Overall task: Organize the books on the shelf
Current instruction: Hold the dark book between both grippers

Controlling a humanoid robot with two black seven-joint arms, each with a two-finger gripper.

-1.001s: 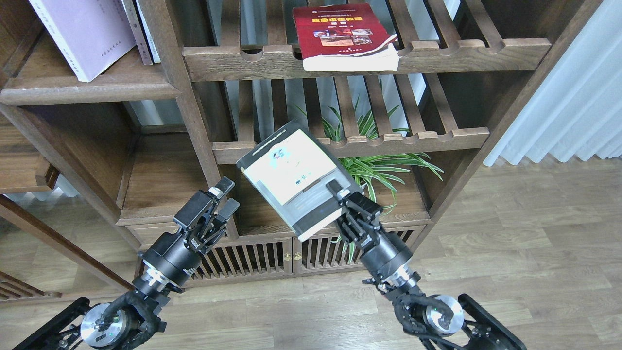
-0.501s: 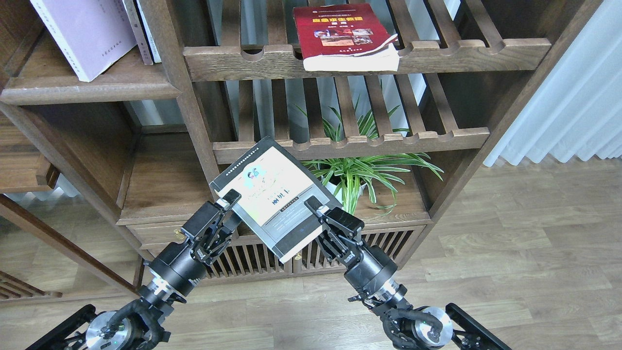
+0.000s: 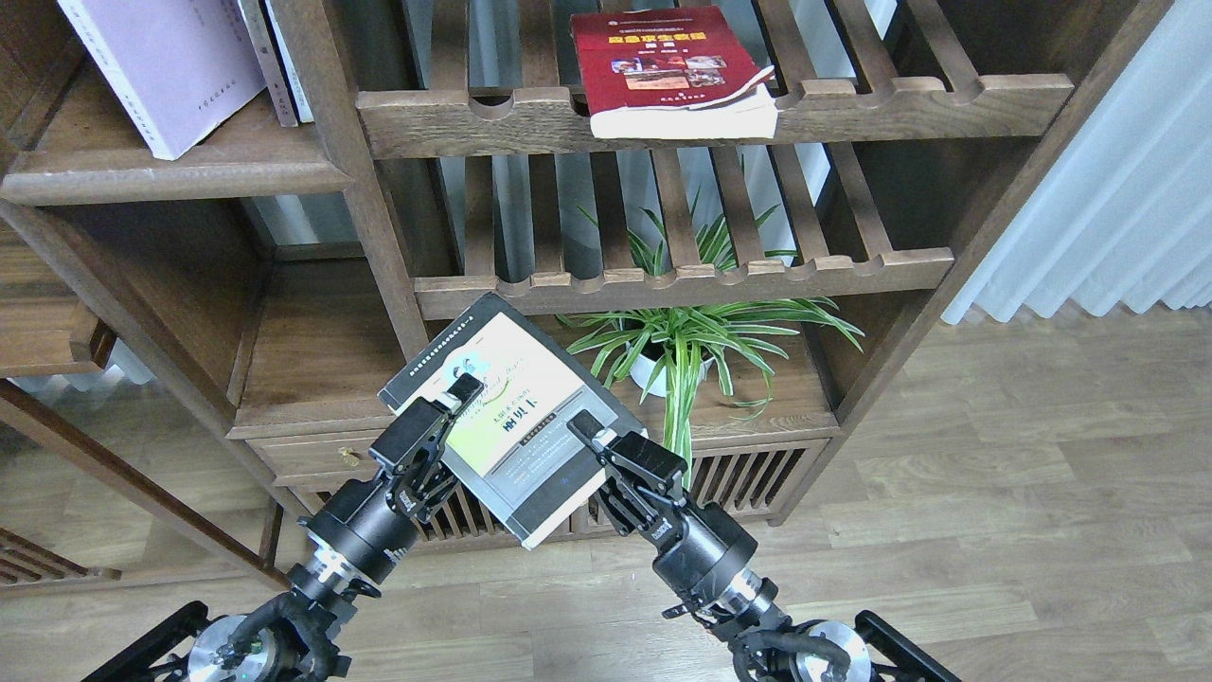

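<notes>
The yellow-green book (image 3: pixel 516 421) with a dark grey border is held tilted in the air in front of the lower cabinet. My right gripper (image 3: pixel 589 438) is shut on its right edge. My left gripper (image 3: pixel 454 403) grips its left edge, one finger lying over the cover. The pale lilac-white book (image 3: pixel 161 66) leans on the solid plank shelf (image 3: pixel 180 175) at the upper left, beside two thin books. The thick dark red book (image 3: pixel 668 62) lies flat on the upper slatted rack (image 3: pixel 900 104), overhanging its front rail.
A green spider plant (image 3: pixel 691 346) in a white pot stands in the compartment behind the held book. A second slatted rack (image 3: pixel 757 275) runs above it. A white curtain (image 3: pixel 1117 189) hangs at the right, and wood floor (image 3: pixel 994 474) lies below it.
The yellow-green book has moved left and down with my right gripper. My left gripper, apart from it a second ago, now holds its left edge.
</notes>
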